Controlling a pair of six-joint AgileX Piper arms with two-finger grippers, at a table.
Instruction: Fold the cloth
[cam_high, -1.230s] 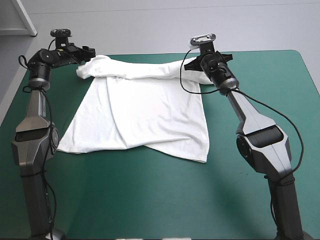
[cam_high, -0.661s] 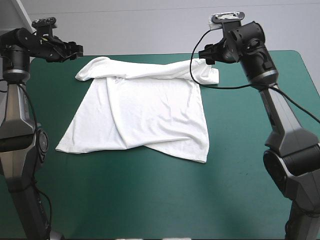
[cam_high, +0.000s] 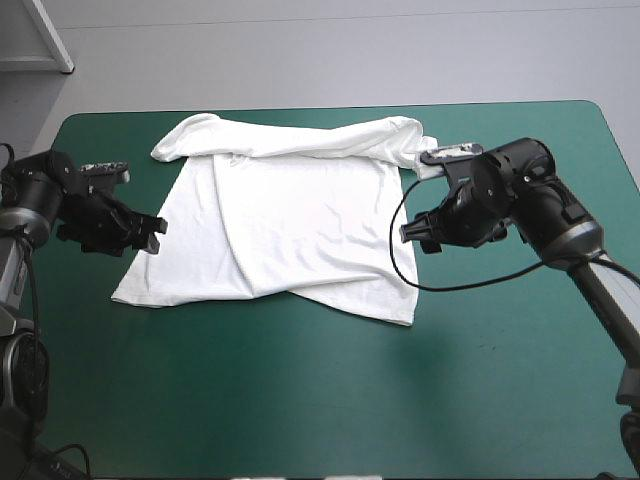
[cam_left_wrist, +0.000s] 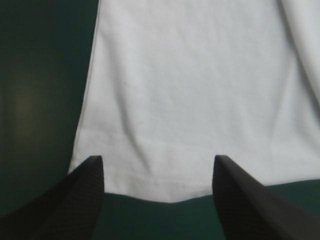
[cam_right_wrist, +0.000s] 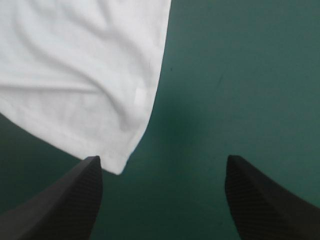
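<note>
The white T-shirt (cam_high: 300, 220) lies on the worktop (cam_high: 300, 400), on its teal-green cover, a little to the left of the middle. Most of it is spread flat, with some soft creases. Along its far side the cloth is bunched into a long roll (cam_high: 290, 140) that runs from left to right. The near edge is not straight and comes nearer to the robot at the right corner.

The left end effector (cam_high: 150, 225) is just beside the left side edge of the T-shirt, toward the near corner. In the left wrist view this end effector (cam_left_wrist: 157, 157) is spread wide, with its two black fingers (cam_left_wrist: 85, 200) well apart and nothing between them held. An edge of the T-shirt (cam_left_wrist: 200, 90) lies across the gap ahead of them.

The right end effector (cam_high: 410, 235) is just beside the right side edge of the T-shirt. In the right wrist view it (cam_right_wrist: 162, 158) is also spread wide and empty. A corner of the T-shirt (cam_right_wrist: 75, 75) ends very near one finger (cam_right_wrist: 75, 200); the rest of the gap shows only the bare cover. Neither end effector touches the worktop.
</note>
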